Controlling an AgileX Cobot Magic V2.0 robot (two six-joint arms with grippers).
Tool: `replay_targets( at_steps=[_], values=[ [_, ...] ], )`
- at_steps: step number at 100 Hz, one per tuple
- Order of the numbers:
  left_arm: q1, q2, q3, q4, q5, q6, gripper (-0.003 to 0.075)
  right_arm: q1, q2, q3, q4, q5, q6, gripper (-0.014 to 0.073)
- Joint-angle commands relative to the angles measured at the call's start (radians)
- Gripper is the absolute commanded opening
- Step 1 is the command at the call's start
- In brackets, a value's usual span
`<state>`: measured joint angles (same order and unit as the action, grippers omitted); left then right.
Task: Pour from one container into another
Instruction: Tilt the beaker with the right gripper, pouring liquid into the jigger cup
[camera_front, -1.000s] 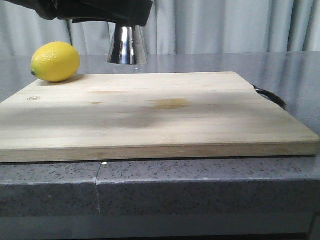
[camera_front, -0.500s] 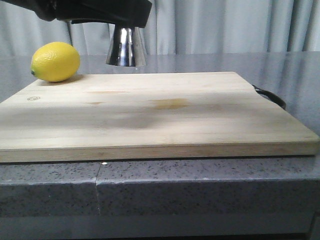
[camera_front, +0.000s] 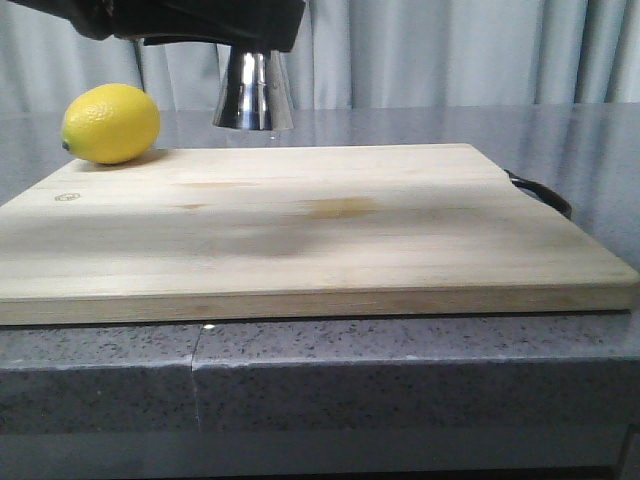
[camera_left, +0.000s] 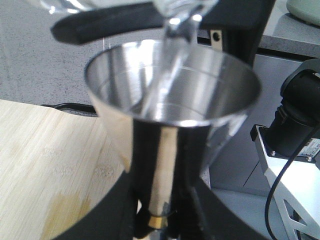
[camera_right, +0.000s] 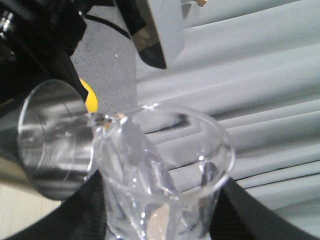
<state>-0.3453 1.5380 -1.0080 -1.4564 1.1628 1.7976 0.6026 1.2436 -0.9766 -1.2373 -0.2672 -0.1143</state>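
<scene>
Two finger pairs clamped: left fingers (camera_left: 160, 220) round jigger (camera_left: 172, 107) waist, right fingers (camera_right: 160, 220) on beaker (camera_right: 162, 175).

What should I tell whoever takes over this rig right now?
Left gripper: shut on the steel jigger, held upright above the far edge of the cutting board.
Right gripper: shut on the glass beaker, tilted with its spout over the jigger's rim.
Done: pour under way; a clear stream is running into the jigger.
Left: finish pouring, level the beaker, set both down. A lemon sits on the board's far left corner.
</scene>
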Motion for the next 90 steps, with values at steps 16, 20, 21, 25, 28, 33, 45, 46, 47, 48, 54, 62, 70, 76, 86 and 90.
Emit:
replay_targets(
  at_steps=[16, 20, 21, 25, 28, 33, 45, 46, 47, 48, 54, 62, 70, 76, 86, 90],
  values=[
    [-0.008, -0.043, -0.031, -0.088, 0.055, -0.007, -0.002, 0.0, -0.031, -0.046, -0.066, -0.002, -0.006, 0.0159],
    [-0.008, -0.043, -0.031, -0.088, 0.055, -0.007, -0.002, 0.0, -0.031, -0.046, -0.07, 0.0, -0.006, 0.0159],
    [-0.008, -0.043, -0.031, -0.088, 0.055, -0.007, -0.002, 0.0, -0.031, -0.046, -0.072, 0.0, -0.006, 0.0159],
    [-0.008, -0.043, -0.031, -0.088, 0.055, -0.007, -0.002, 0.0, -0.031, -0.046, -0.08, 0.0, -0.006, 0.0159],
    [-0.008, -0.043, -0.031, -0.088, 0.055, -0.007, -0.0019, 0.0, -0.031, -0.046, -0.085, 0.0, -0.006, 0.0159],
    [-0.008, -0.043, -0.031, -0.088, 0.055, -0.007, -0.002, 0.0, -0.031, -0.046, -0.1, 0.004, -0.006, 0.0159],
    [-0.008, -0.043, -0.031, -0.088, 0.055, -0.007, -0.002, 0.0, -0.031, -0.046, -0.124, 0.006, -0.006, 0.0159],
    [-0.008, -0.043, -0.031, -0.088, 0.055, -0.007, -0.002, 0.0, -0.031, -0.046, -0.124, 0.006, -0.006, 0.0159],
    [-0.008, -0.043, -0.031, -0.088, 0.055, -0.007, -0.002, 0.0, -0.031, -0.046, -0.124, 0.006, -0.006, 0.0159],
    [-0.008, -0.043, -0.031, -0.088, 0.055, -0.007, -0.002, 0.0, -0.031, -0.046, -0.124, 0.006, -0.006, 0.0159],
    [-0.008, -0.043, -0.031, -0.088, 0.055, -0.007, -0.002, 0.0, -0.031, -0.046, -0.126, 0.006, -0.006, 0.0159],
    [-0.008, -0.043, -0.031, -0.088, 0.055, -0.007, -0.002, 0.0, -0.031, -0.046, -0.13, 0.006, -0.006, 0.0159],
    [-0.008, -0.043, -0.031, -0.088, 0.055, -0.007, -0.002, 0.0, -0.031, -0.046, -0.151, 0.006, -0.006, 0.0159],
    [-0.008, -0.043, -0.031, -0.088, 0.055, -0.007, -0.002, 0.0, -0.031, -0.046, -0.166, 0.007, -0.006, 0.0159],
    [-0.008, -0.043, -0.031, -0.088, 0.055, -0.007, -0.002, 0.0, -0.031, -0.046, -0.17, 0.007, -0.006, 0.0159],
    [-0.008, -0.043, -0.031, -0.088, 0.055, -0.007, -0.002, 0.0, -0.031, -0.046, -0.17, 0.007, -0.006, 0.0159]
  ],
)
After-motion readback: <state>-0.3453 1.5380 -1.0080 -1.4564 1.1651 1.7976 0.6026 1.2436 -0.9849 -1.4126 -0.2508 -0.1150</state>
